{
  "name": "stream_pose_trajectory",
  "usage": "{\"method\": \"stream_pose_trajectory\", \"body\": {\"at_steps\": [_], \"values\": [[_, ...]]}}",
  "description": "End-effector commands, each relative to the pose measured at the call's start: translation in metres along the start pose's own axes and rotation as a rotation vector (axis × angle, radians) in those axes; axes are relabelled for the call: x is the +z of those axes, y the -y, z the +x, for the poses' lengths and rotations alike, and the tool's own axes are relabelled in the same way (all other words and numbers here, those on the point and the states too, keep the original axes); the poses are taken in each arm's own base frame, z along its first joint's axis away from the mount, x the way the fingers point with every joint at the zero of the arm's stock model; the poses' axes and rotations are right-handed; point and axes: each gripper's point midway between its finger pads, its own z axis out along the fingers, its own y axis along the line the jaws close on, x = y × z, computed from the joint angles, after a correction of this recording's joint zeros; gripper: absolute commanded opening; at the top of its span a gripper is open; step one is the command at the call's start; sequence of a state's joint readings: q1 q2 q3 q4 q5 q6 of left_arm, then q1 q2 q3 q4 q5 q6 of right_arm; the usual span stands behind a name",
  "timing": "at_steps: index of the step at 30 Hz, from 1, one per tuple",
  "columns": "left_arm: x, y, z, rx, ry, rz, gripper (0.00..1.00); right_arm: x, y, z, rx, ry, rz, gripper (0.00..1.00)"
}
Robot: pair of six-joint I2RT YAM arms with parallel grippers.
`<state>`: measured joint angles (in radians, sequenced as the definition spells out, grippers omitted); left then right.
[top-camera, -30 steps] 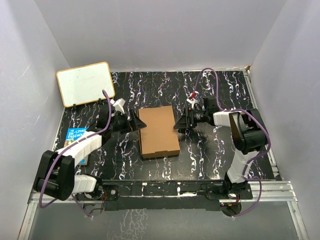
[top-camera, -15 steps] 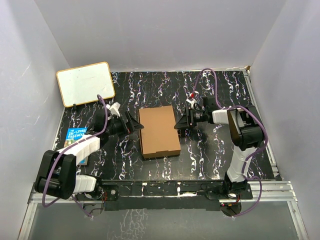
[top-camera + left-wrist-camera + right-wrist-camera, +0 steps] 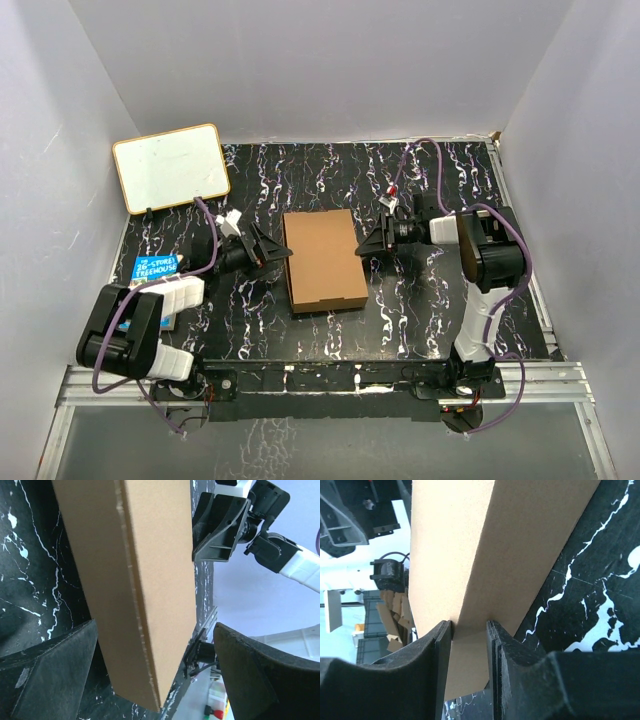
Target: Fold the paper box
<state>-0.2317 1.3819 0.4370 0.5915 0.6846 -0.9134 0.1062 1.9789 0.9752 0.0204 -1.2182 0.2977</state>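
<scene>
**Item: shallow brown box, closed, set between two grippers**

Overhead view only: the box is lying flat near the middle of the black marbled table. Its lid is closed and its long sides are running front to back. A whiteboard is leaning at the far left corner. A blue book is lying at the left edge, partly under the left arm. Both arms are reaching low and inward, pointing at opposite long sides of the box.

Left wrist view only: the left gripper is standing wide apart and holding nothing. Its fingers are flanking the box's near wall. The right gripper is showing beyond the far edge.

Right wrist view only: the right gripper is drawn narrow at the box's right edge. Cardboard is filling the gap between its fingers, so it is clamping the box.

Surface: plain corrugated brown, unprinted, with raw fluting showing along the upper rim.
</scene>
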Motion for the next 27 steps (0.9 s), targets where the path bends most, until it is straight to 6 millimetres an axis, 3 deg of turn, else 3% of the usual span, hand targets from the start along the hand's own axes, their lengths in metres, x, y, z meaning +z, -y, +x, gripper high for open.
{"method": "stream_pose_trajectory", "body": {"at_steps": [1, 6, 13, 21, 23, 27], "values": [[0.001, 0.012, 0.001, -0.014, -0.011, 0.085, 0.97, -0.006, 0.035, 0.0, 0.026, 0.026, 0.084, 0.35], [0.007, 0.012, 0.006, -0.025, -0.024, 0.097, 0.97, -0.008, 0.043, 0.002, 0.052, 0.025, 0.088, 0.35], [0.014, 0.029, 0.008, -0.017, -0.027, 0.161, 0.97, -0.009, 0.047, 0.004, 0.061, 0.021, 0.091, 0.35], [0.031, 0.025, 0.019, -0.03, -0.06, 0.129, 0.96, -0.009, 0.051, 0.006, 0.072, 0.015, 0.098, 0.35], [0.037, 0.026, 0.022, -0.029, -0.071, 0.124, 0.91, -0.009, 0.051, 0.007, 0.073, 0.012, 0.097, 0.35], [0.044, 0.029, 0.02, -0.033, -0.075, 0.12, 0.69, -0.009, 0.05, 0.006, 0.06, 0.009, 0.095, 0.36]]}}
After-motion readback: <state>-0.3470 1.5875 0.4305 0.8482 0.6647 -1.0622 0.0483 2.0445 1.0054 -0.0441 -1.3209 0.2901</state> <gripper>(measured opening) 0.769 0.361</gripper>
